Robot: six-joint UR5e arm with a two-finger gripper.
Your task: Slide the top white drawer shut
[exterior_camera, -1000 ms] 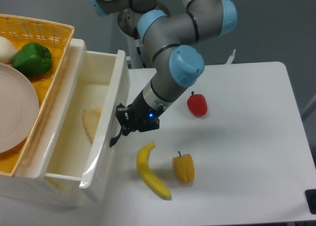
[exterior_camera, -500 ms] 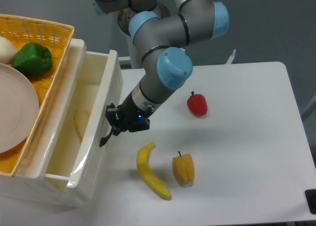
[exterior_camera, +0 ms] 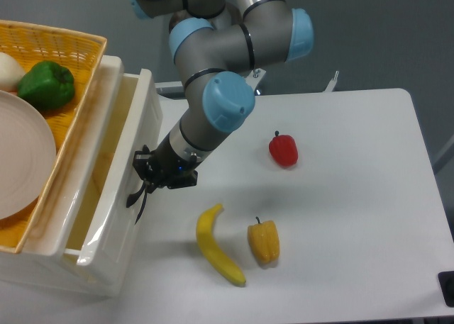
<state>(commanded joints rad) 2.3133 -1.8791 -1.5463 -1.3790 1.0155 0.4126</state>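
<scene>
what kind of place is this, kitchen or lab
Most likely a robotics lab staged as a kitchen: an industrial arm's gripper pushes the top white drawer, with a banana and peppers laid loose on a plain white table.

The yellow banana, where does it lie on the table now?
The curved yellow banana lies on the white table near the front edge, just left of the yellow bell pepper and right of the white drawer, below the gripper.

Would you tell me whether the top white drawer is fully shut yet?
Not yet: the top white drawer is partly open, a narrow gap showing behind its front, with the pincer at the front panel.
</scene>
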